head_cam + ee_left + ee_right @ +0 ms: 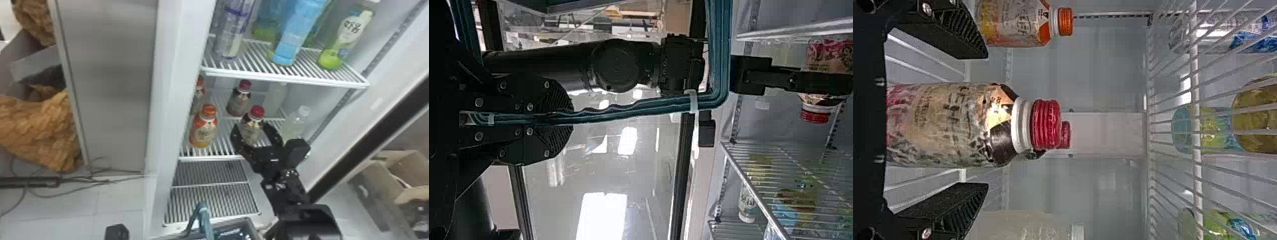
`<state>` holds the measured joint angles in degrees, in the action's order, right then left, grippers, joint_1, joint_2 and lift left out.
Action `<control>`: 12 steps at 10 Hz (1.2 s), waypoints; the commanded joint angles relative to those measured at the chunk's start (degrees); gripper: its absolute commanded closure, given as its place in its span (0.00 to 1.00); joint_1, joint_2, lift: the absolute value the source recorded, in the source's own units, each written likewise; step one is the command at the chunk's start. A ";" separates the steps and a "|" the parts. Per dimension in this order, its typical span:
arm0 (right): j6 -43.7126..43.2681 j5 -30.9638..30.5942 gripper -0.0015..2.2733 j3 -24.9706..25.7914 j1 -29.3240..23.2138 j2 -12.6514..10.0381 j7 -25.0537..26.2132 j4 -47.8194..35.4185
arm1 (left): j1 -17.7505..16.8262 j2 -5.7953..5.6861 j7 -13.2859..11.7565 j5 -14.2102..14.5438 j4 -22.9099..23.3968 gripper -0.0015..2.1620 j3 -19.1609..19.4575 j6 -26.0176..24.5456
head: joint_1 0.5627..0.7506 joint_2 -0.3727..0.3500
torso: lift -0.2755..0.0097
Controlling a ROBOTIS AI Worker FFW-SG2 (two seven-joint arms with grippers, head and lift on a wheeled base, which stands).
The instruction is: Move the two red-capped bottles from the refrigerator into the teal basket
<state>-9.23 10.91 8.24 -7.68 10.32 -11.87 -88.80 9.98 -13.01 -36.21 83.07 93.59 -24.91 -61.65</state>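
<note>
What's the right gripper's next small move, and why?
Probably close the right gripper on the nearer red-capped bottle. Its open fingers stand on opposite sides of the bottle, with a gap at each, and the bottle is upright on the wire shelf, so lifting now would likely leave it behind.

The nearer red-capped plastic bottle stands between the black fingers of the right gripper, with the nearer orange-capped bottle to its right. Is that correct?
The side is wrong: the head view shows the nearer orange-capped bottle left of the nearer red-capped plastic bottle, which does stand between the black fingers of the right gripper.
</note>
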 commanded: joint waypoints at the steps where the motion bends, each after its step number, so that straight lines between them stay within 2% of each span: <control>1: 1.21 -0.17 0.07 -0.25 0.51 0.05 0.00 0.28 | 0.00 0.00 0.00 0.00 0.00 0.50 0.00 0.06 | 0.70 0.03 | 0.17; 2: 1.78 0.06 0.17 -0.13 0.65 0.05 0.00 0.28 | 0.00 0.00 0.00 0.11 0.00 0.50 0.00 0.06 | 0.70 0.03 | 0.17; 3: 1.64 0.40 0.30 -0.13 0.51 0.05 0.00 -0.14 | 0.14 0.00 0.00 0.23 0.00 0.50 0.11 0.06 | 0.70 0.03 | 0.17; 7: -0.47 1.43 0.32 -0.13 -1.03 -0.13 0.00 -1.69 | 0.28 0.00 0.00 0.23 0.00 0.50 0.34 0.06 | 0.70 0.03 | 0.17; 9: -0.33 4.29 0.32 0.10 -3.28 -0.21 0.00 -5.76 | 0.28 0.00 0.00 0.23 0.00 0.50 0.34 0.06 | 0.70 0.03 | 0.17; 12: 5.29 7.60 0.32 1.01 -9.05 -0.48 -0.09 -15.05 | 0.42 0.00 -0.09 0.23 0.00 0.50 0.34 0.06 | 0.70 0.03 | 0.17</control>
<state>-5.67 17.78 9.04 -15.13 9.91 -11.91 -101.45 10.39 -13.01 -36.25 83.29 93.58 -24.56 -61.59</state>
